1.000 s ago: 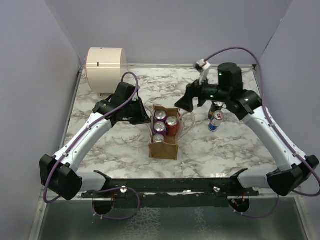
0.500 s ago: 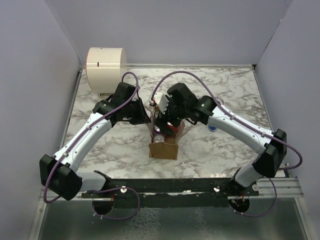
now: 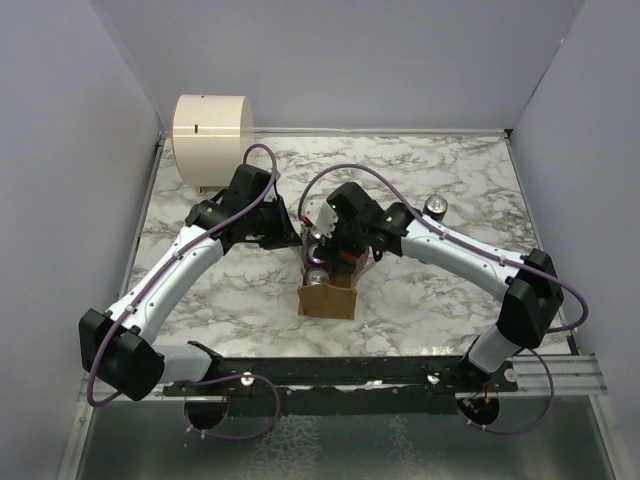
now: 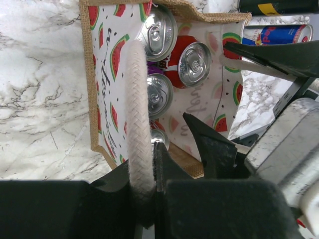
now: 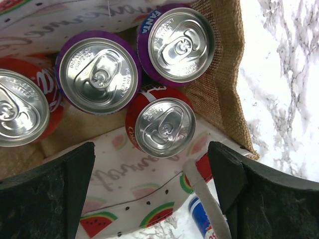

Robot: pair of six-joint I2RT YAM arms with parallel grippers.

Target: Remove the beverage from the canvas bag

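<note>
Pinching the white handle (image 4: 135, 109) of the canvas bag (image 4: 107, 74) with the left claw (image 4: 143, 174); holding the right claw (image 5: 149, 184) spread wide directly over the bag's mouth, with a red beverage can (image 5: 165, 127) centred beneath and purple cans (image 5: 98, 74) beside it.

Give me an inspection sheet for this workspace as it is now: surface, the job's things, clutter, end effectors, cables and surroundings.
Surface: marbled table, no spills seen.
Job's things: canvas bag upright and open; four cans standing inside, two purple, two red.
Clutter: cream cylinder at the far left; dark can to the right of the bag; blue can outside the bag.
End effectors: left end effector shut on the bag's white handle; right end effector open above the cans.
Cables: purple cables loop high; no snag seen.
Surroundings: lilac walls on three sides; nothing else seen.
</note>
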